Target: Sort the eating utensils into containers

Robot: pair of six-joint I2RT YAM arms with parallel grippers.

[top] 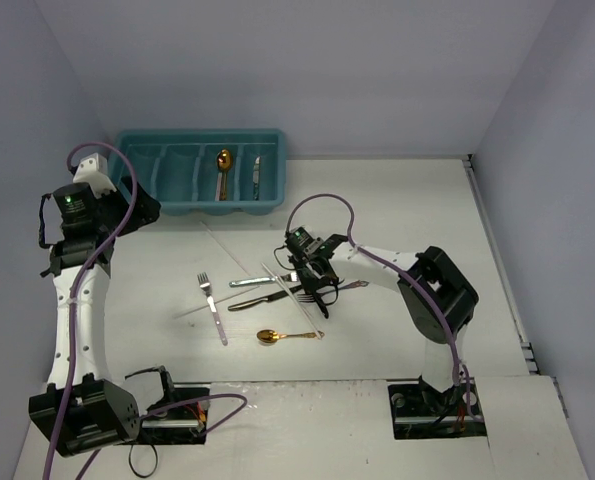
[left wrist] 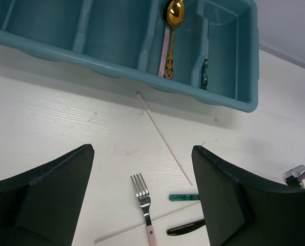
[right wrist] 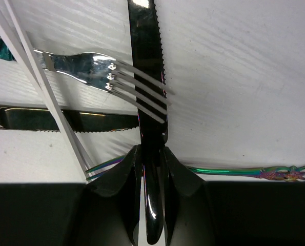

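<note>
My right gripper (right wrist: 151, 160) is shut on the handle of a black knife (right wrist: 147, 77), whose serrated blade points away across the tines of a silver fork (right wrist: 106, 72). In the top view the right gripper (top: 313, 274) sits over the utensil pile at mid-table. The teal tray (top: 277, 170) stands at the back left and holds a gold spoon (top: 223, 163) and a knife (top: 257, 176) in separate compartments. My left gripper (left wrist: 142, 149) hangs open and empty in front of the tray (left wrist: 116, 69), above a pink-handled fork (left wrist: 143, 199).
On the table lie a second black knife (right wrist: 49, 119), white chopsticks (right wrist: 39, 77), an iridescent fork (right wrist: 244, 171), a teal-handled fork (top: 262, 281) and a gold spoon (top: 282, 336). One chopstick (left wrist: 165, 138) lies near the tray front. Walls close in left, right and behind.
</note>
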